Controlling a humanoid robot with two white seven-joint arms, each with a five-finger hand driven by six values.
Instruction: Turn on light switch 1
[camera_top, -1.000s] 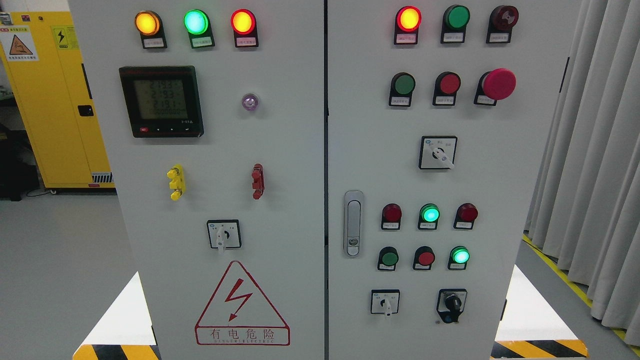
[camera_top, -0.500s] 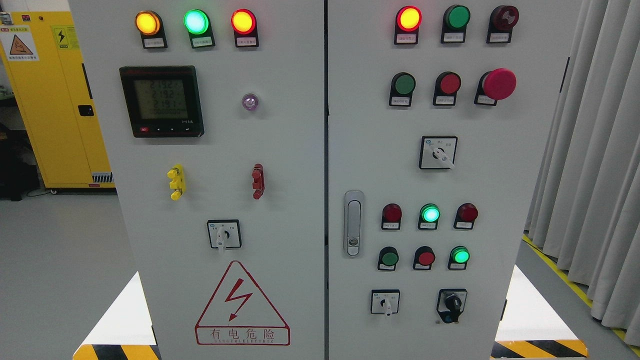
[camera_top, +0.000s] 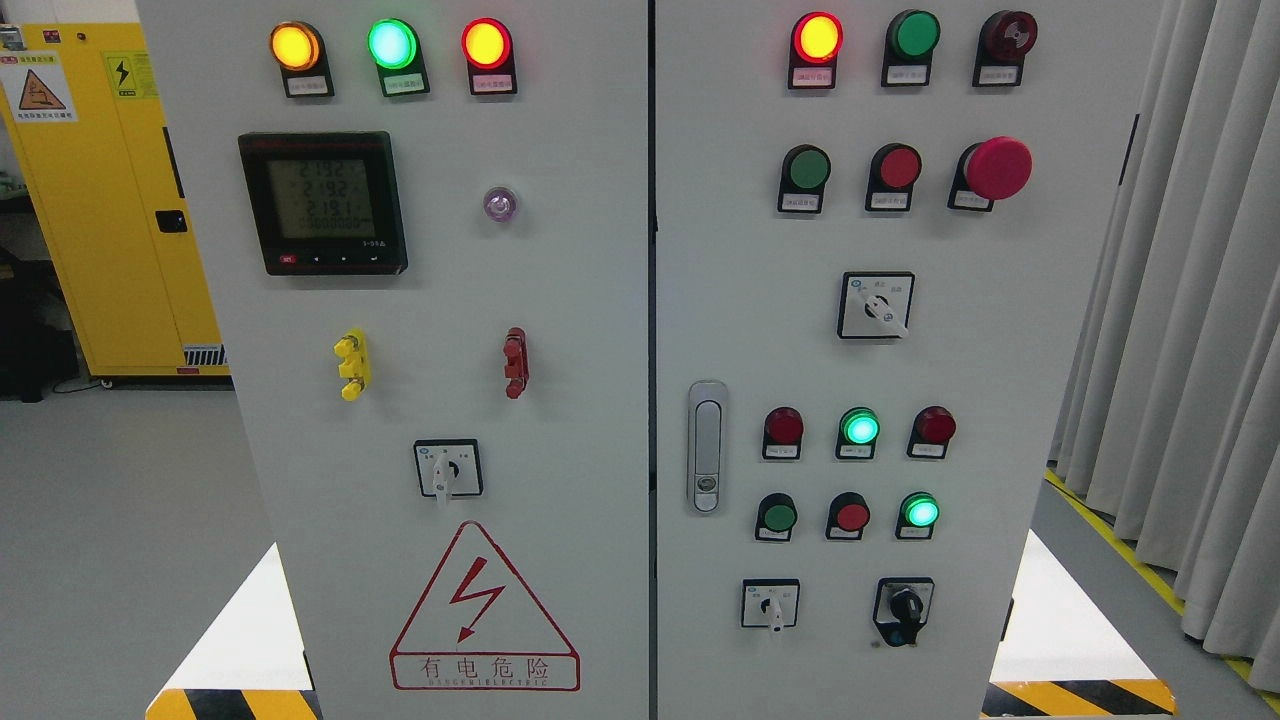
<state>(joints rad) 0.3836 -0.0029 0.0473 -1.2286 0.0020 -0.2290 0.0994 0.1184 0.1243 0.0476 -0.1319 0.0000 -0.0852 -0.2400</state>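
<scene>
Head view: neither robot hand is in frame, so hand state can't be told. Grey two-door electrical cabinet (camera_top: 600, 300) fills the view. Which control is light switch 1 isn't readable; white-handled rotary selector switches sit at left door (camera_top: 448, 470), right door middle (camera_top: 876, 305) and lower right (camera_top: 770, 604).

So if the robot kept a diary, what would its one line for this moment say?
view: control cabinet front | hands: none in view | lamps lit: top-left row, top-right red lamp | switch 1: labels unreadable, cannot tell which | task: not started
</scene>
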